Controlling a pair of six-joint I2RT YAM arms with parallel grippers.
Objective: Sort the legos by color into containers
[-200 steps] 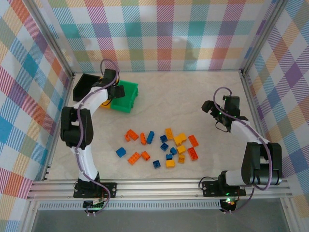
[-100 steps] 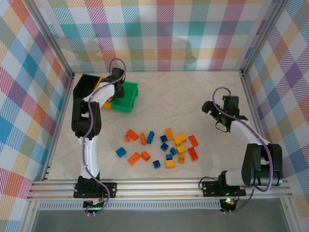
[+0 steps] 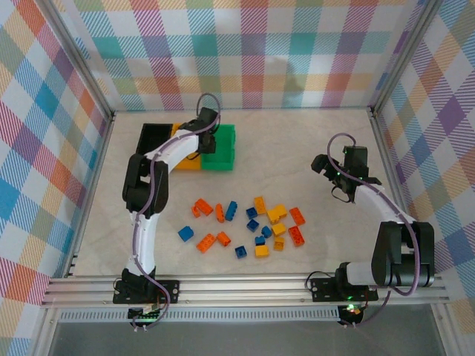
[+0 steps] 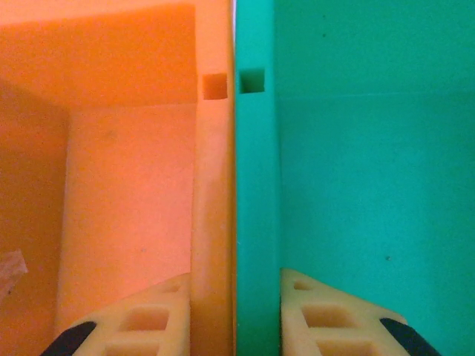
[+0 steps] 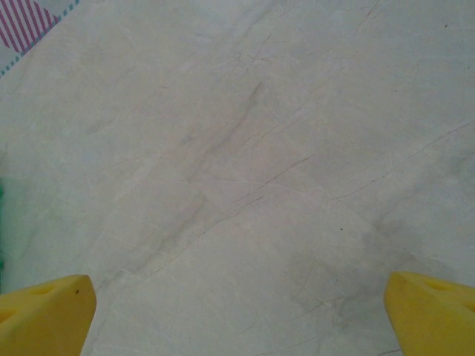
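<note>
Here's the pale table (image 3: pixel 297 148), checked walls (image 3: pixel 252 52) on three sides and a metal rail (image 3: pixel 245 288) along the 6 o'clock edge, and the action is up at 11 o'clock. The three containers stand in a tight row running 9 to 3: black bin (image 3: pixel 152 137), yellow-orange bin (image 3: pixel 185 162), green bin (image 3: pixel 223 152). Their side walls touch, their open tops face up, and as far as the overhead view lets me judge, each long axis lies 12 to 6. The left arm (image 3: pixel 167 152) stretches up from its base and lies right across the yellow-orange bin, hiding much of it from above. The left gripper (image 3: pixel 210 141) is down on the seam between yellow-orange and green, and the wrist camera gives what the overhead cannot. One of its fingers (image 4: pixel 141 330) is inside the yellow-orange bin and the other is inside the green, jaws pinched tight on the two touching walls. Those walls run straight up that picture, each with a small square slot near the far end. The legos (image 3: pixel 249 222) sit loose mid-table, at about 5 o'clock from the bins and well apart from them, with orange, yellow and blue mixed and the oblong ones pointing every which way. Over at 2 o'clock of that scatter, the right gripper (image 3: pixel 340 189) hangs clear of the bricks. Its own camera shows the jaws spread wide over bare table, nothing between them.
</note>
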